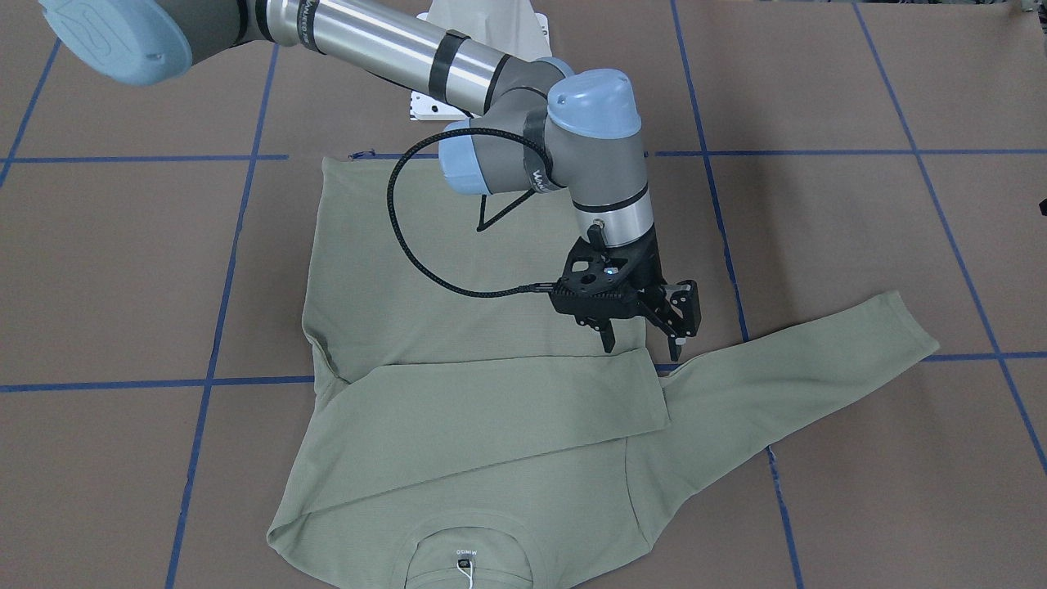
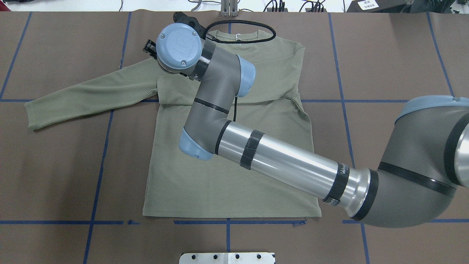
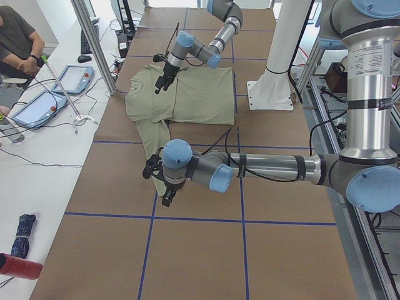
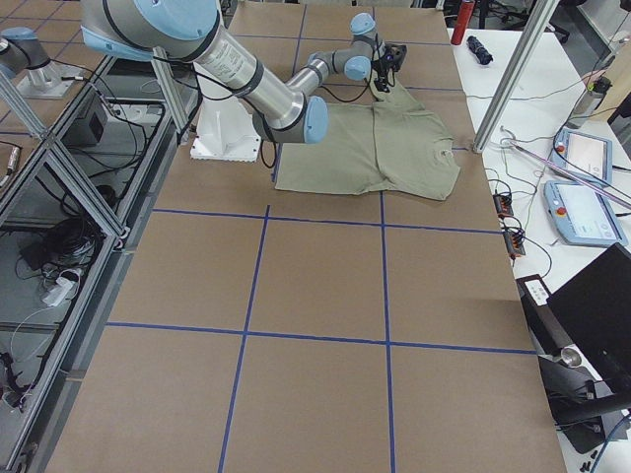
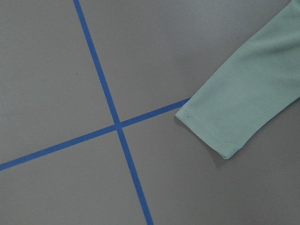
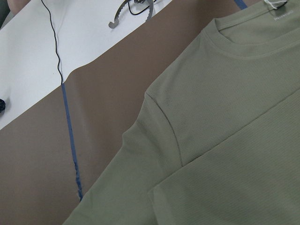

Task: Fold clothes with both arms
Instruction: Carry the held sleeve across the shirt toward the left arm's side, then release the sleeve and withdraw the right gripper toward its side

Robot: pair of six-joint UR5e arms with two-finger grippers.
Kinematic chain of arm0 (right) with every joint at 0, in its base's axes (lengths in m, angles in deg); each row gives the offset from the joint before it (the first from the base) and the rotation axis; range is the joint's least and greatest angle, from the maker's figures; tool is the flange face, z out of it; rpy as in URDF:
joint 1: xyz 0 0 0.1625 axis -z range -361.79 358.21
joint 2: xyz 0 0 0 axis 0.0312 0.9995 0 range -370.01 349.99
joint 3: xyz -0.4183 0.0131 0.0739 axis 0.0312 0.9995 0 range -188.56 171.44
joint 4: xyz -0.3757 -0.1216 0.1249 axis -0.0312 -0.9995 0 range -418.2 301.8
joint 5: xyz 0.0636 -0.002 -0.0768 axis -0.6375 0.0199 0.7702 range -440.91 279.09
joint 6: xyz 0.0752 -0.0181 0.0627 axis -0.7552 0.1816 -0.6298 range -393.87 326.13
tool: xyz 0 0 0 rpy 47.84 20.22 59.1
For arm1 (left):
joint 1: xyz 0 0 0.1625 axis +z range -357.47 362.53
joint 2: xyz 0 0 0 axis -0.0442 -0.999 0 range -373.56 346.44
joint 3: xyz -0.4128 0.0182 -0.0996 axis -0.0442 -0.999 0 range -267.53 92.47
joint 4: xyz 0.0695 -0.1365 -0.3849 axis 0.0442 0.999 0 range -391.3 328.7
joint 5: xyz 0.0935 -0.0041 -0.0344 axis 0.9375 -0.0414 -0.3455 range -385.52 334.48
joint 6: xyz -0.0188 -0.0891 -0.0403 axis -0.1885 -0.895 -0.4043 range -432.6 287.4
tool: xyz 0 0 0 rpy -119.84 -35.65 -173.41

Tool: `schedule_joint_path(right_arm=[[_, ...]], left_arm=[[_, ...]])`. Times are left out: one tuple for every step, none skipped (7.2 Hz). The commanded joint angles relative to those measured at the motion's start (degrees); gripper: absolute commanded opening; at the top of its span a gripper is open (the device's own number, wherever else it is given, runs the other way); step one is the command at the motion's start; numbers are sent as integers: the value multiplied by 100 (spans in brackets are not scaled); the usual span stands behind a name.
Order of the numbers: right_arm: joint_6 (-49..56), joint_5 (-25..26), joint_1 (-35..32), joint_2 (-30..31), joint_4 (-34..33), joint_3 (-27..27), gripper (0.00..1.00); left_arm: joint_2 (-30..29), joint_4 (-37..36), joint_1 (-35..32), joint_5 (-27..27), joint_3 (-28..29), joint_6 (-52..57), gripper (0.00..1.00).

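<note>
The right arm (image 2: 293,165) reaches across the shirt (image 2: 227,190), which lies flat on the table (image 2: 55,176), one sleeve folded over the chest, the other stretched out. The right gripper (image 1: 642,342) hangs wide and empty well above the folded cuff (image 1: 654,393); any low move may snag it and undo the fold. For the left gripper (image 3: 167,197), over the outstretched cuff (image 5: 211,126), I cannot tell.

On the right arm (image 2: 289,161), the blue joint cap (image 2: 178,46) carries a "UR" logo. The neck label (image 1: 463,554) of the shirt (image 1: 368,327) seems to read "Miniso", seen upside down.
</note>
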Motion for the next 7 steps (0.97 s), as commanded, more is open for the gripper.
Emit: schedule_joint_path(right_arm=[[130,-1289,-665,1522,-53,-1495,99],[253,-1426,-852,2068,-44,-1989,99],[419,-1619,-1149,2709,-18,-2499,99],[899,-2204,-1483,3229,8,-2852,99],[1104,-2584,-1773,3730,26,-3038,99],[1176,-2613,-1872,4179,52,-3275,99],[1229,-2596,-1925,4496,70,-3451,99]], left_arm=[[-219,903,748,240,584,-1341,98],[-551,1273,836,267,1214,-1398,98],[-990,1303,933,268,1708,-1494,94],[-1168,1312,951,259,1965,-1522,91],[-1196,1295,1012,250,2011,-1531,86],[-1231,1312,1135,250,2107,-1565,80],[-1345,1295,1197,250,2222,-1670,77]])
